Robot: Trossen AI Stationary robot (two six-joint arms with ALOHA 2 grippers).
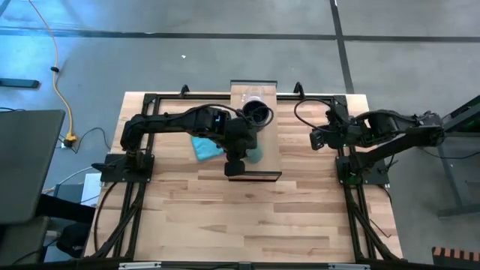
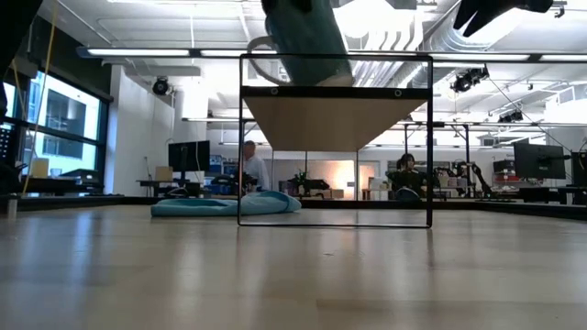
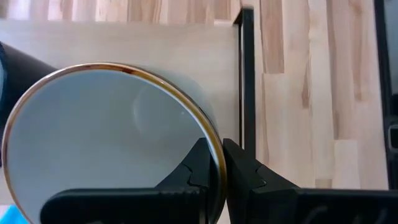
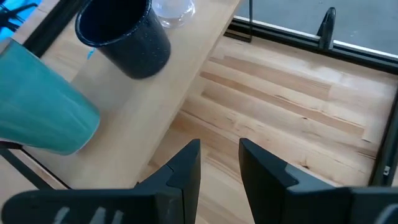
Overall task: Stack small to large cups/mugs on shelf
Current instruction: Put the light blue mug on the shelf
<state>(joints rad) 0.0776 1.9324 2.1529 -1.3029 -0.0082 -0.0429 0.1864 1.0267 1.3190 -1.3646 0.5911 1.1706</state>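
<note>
Butcher-block table (image 1: 225,217) carries the shelf (image 1: 270,154), the landmark here. Above the shelf's near end the left gripper (image 3: 214,171) pinches the rim of the large pale mug (image 3: 106,143), one finger inside and one outside. Farther back on the shelf stands the black speckled mug (image 4: 124,37), and behind it the clear glass cup (image 4: 174,12). A teal cloth (image 1: 202,146) lies on the table left of the shelf. The right gripper (image 4: 217,162) waits right of the shelf, fingers parted and empty. Risk, as I judge it: a rim pinch lets the mug swing or slip, and it could knock the black mug, which seems close. Whether the pale mug rests on the shelf is unclear.
</note>
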